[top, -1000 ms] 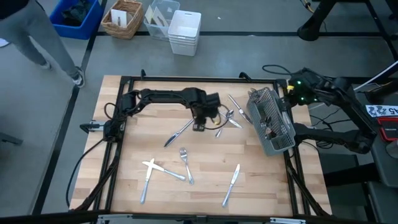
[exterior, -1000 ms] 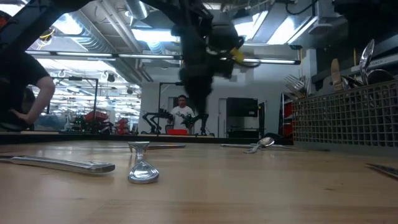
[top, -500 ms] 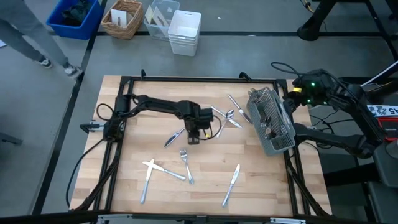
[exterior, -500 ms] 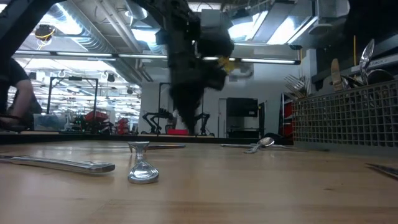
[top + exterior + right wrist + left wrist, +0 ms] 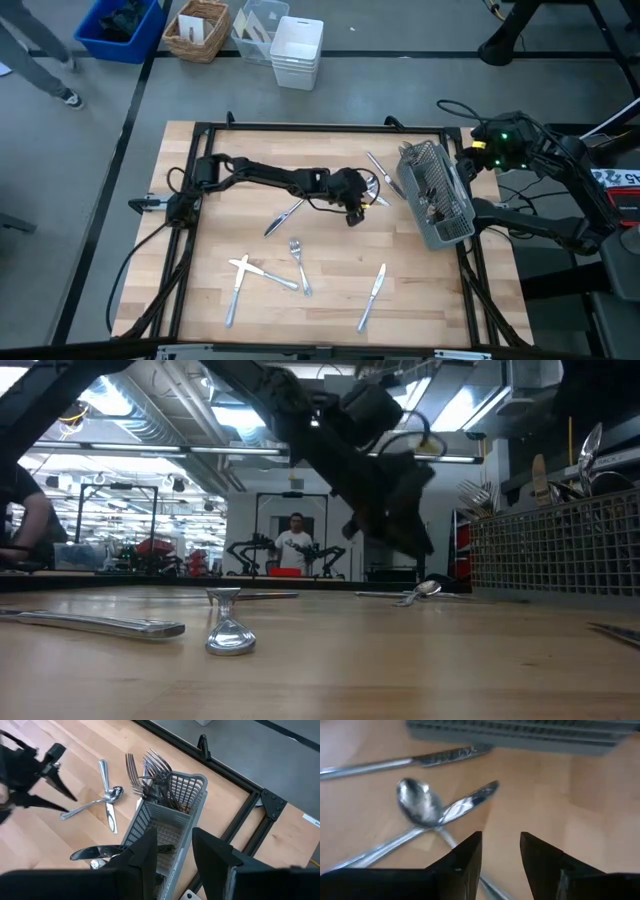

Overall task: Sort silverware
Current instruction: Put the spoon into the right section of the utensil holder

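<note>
Silverware lies scattered on the wooden table. A spoon (image 5: 417, 807) and two knives (image 5: 470, 802) lie in a cluster (image 5: 372, 187) just left of the wire-mesh caddy (image 5: 435, 195), which holds forks (image 5: 150, 770) and other pieces. My left gripper (image 5: 358, 208) hangs open, tilted, just above the table beside this cluster (image 5: 501, 852) and holds nothing. My right gripper (image 5: 175, 852) is open, above and to the right of the caddy. More silverware lies nearer: a knife (image 5: 285, 215), a fork (image 5: 298, 262), a crossed pair (image 5: 245, 272) and a knife (image 5: 372, 295).
The caddy stands at the table's right edge, inside the black frame (image 5: 300, 127). In the low view a fork (image 5: 230, 635) and a knife (image 5: 100, 623) lie close to the camera. Bins and a basket (image 5: 200, 28) stand on the floor beyond the far edge. A person (image 5: 35, 45) walks at far left.
My left gripper has moved first a little toward the near edge, then toward the table's right, and has turned toward the spoon-and-knife cluster by the caddy. My right arm has drawn back slightly to the right. The silverware has stayed put.
</note>
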Controlling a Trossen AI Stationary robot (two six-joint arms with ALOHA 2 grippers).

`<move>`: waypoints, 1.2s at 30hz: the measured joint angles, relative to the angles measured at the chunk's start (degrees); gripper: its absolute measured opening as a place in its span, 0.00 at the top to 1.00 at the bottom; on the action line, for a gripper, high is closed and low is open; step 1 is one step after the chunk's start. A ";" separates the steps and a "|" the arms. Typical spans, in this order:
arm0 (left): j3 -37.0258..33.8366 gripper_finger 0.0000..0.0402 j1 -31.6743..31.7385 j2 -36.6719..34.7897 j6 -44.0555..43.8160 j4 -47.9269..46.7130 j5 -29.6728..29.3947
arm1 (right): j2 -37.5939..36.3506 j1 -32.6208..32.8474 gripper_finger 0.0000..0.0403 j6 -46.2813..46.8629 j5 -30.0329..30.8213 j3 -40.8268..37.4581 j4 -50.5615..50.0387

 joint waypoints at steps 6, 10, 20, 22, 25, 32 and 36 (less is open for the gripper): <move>-0.01 0.68 1.01 3.62 -3.29 3.12 -4.31 | -0.02 -0.03 0.69 0.00 -0.02 0.00 -0.06; -0.01 0.68 1.74 6.11 -3.89 5.99 -4.53 | -0.02 0.00 0.69 -0.01 0.01 0.00 -0.08; 0.15 0.69 2.05 10.38 -3.54 10.20 -5.65 | -0.02 0.02 0.69 -0.02 -0.02 0.00 -0.08; 0.20 0.73 1.83 10.58 -2.66 10.13 -6.23 | -0.02 0.02 0.69 -0.02 -0.02 0.00 -0.08; 0.21 0.83 1.54 10.64 -0.57 9.81 -6.23 | -0.02 0.02 0.69 -0.02 -0.02 0.00 -0.08; 0.18 0.95 1.28 10.65 -0.64 10.02 -6.01 | -0.02 0.02 0.69 -0.02 -0.04 0.00 -0.10; 0.10 0.97 1.17 10.08 -0.73 9.58 -5.50 | -0.02 0.02 0.69 -0.02 -0.04 0.00 -0.10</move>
